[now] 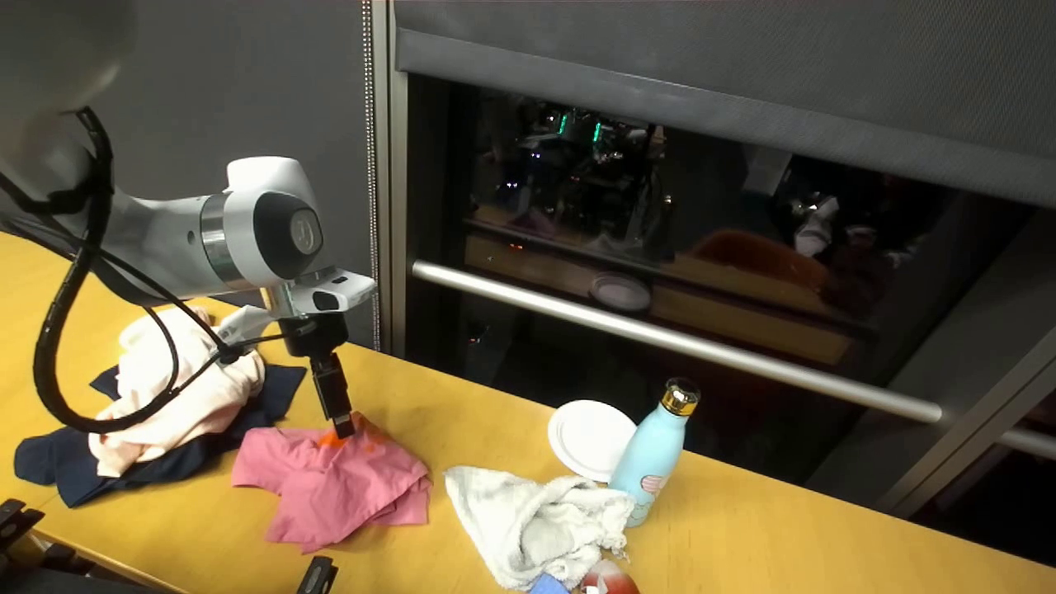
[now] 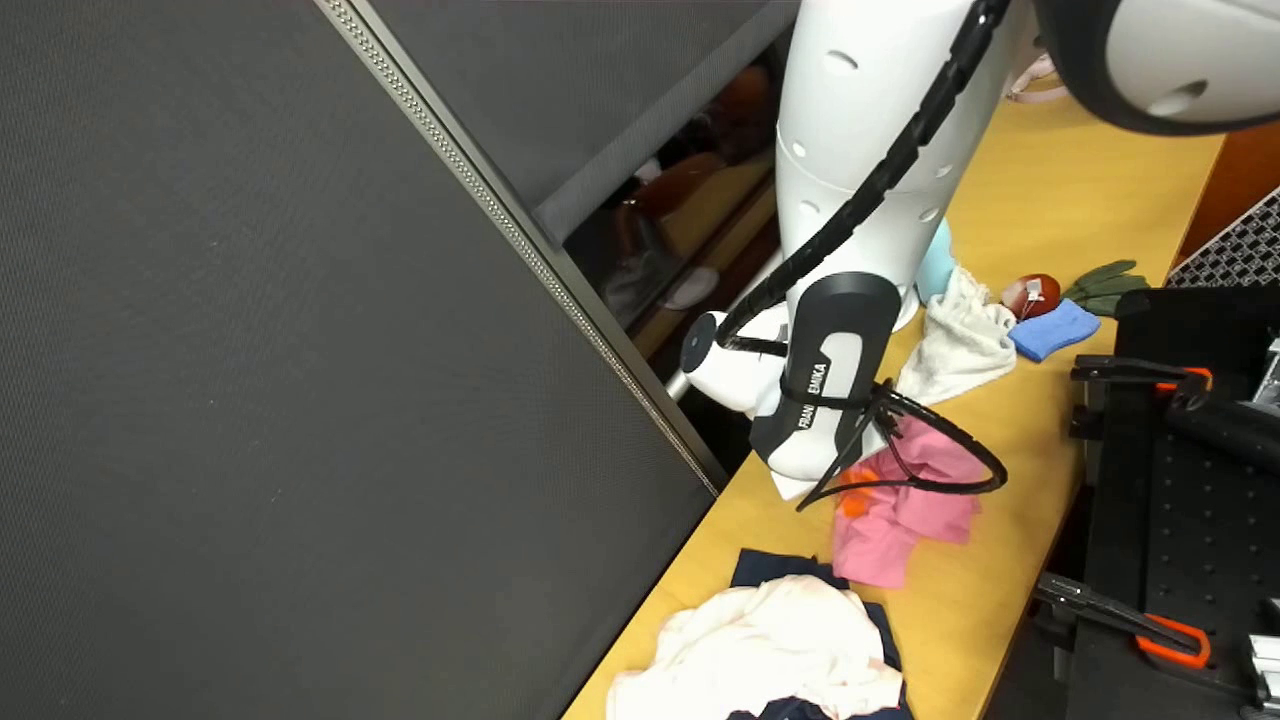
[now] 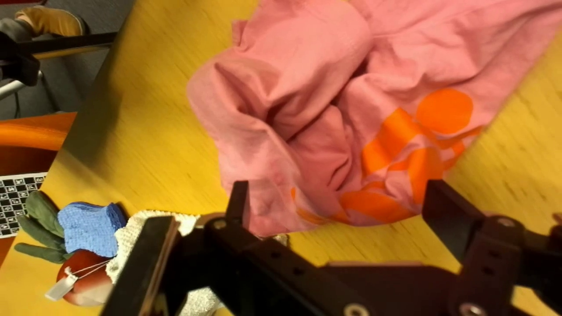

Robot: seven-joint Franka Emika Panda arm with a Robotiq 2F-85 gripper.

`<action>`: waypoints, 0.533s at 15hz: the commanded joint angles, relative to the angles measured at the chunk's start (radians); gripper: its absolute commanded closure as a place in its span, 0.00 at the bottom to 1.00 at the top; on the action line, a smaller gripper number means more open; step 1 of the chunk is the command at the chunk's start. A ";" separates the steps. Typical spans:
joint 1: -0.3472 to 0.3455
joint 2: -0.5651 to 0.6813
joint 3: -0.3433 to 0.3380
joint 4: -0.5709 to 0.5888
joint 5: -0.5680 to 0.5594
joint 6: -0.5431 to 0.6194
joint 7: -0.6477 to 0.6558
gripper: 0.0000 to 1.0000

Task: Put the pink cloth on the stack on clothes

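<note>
The pink cloth [image 1: 371, 487] with an orange print lies crumpled on the wooden table; it also shows in the other views [image 2: 935, 470] [image 3: 307, 96]. The stack of clothes is a pale pink-white garment [image 1: 181, 379] on a dark navy one [image 1: 62, 466], beside the pink cloth; it shows in both exterior views [image 2: 770, 640]. My gripper [image 3: 337, 188] is open with nothing between its fingers. It points down over the orange-printed edge of the pink cloth [image 1: 342, 425]. I cannot tell whether the fingertips touch the cloth. The arm hides the gripper in an exterior view.
A white towel [image 1: 536, 520], a light-blue bottle [image 1: 656, 454] and a white plate [image 1: 586, 437] stand past the pink cloth. A red round object [image 3: 85, 276], a blue cloth [image 3: 90, 226] and a green item [image 3: 41, 219] lie near. A window bar [image 1: 660, 334] runs behind the table.
</note>
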 commanded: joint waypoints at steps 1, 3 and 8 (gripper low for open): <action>0.002 0.007 0.006 0.001 -0.001 0.025 0.014 0.00; 0.029 0.027 -0.011 -0.010 -0.005 0.085 0.081 0.00; 0.069 0.065 -0.045 -0.047 -0.013 0.215 0.164 0.00</action>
